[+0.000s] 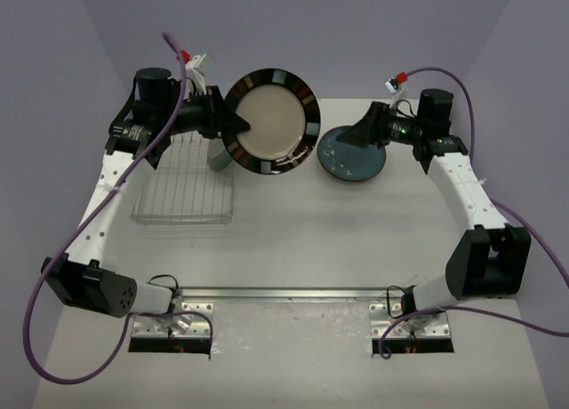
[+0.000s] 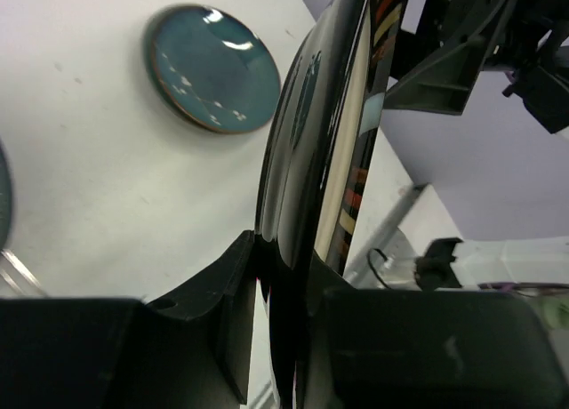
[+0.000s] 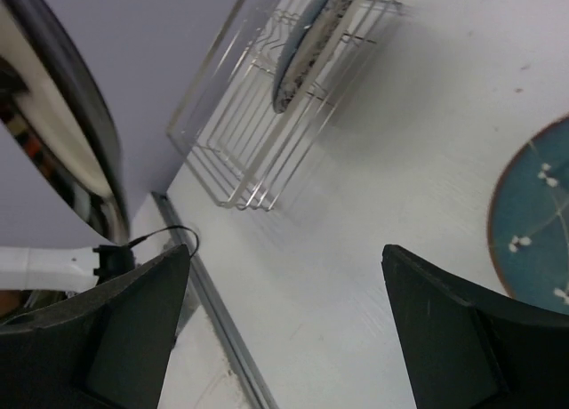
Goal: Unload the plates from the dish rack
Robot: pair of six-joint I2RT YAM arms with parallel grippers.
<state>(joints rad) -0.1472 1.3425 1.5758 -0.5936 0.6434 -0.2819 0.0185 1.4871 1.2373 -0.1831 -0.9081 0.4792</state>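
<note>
The left gripper [image 1: 229, 117] had its fingers pressed together on the rim of the dark-rimmed plate [image 1: 271, 122]. It held the plate in the air at the far side of the table [image 1: 293, 249], just right of the dish rack [image 1: 178, 200] and clear of its wires. From the left wrist the bite looked deep, with the plate edge-on between the pads and both of them past the lip. The right gripper [image 1: 354, 138] hung spread wide above the edge of the teal plate [image 1: 360, 164], which lay flat on the table; nothing sat between its fingers. One grey-blue plate [image 3: 307, 36] stood on edge in the rack, leaning between the bars.

Going by the shine, these were glazed ceramic — stiff, no give, fairly weighty, slick under the pads, and likely to chip or shatter if dropped. Pinched at a single spot on the rim, the airborne plate carried all its weight out beyond the grip, so it would want to pivot; slow wrist turns suited it. For setting down, the low edge would go first, then the plate would be laid flat. For the one in the rack, the top of the rim looked the place to take hold — then straight up out of the bars.
</note>
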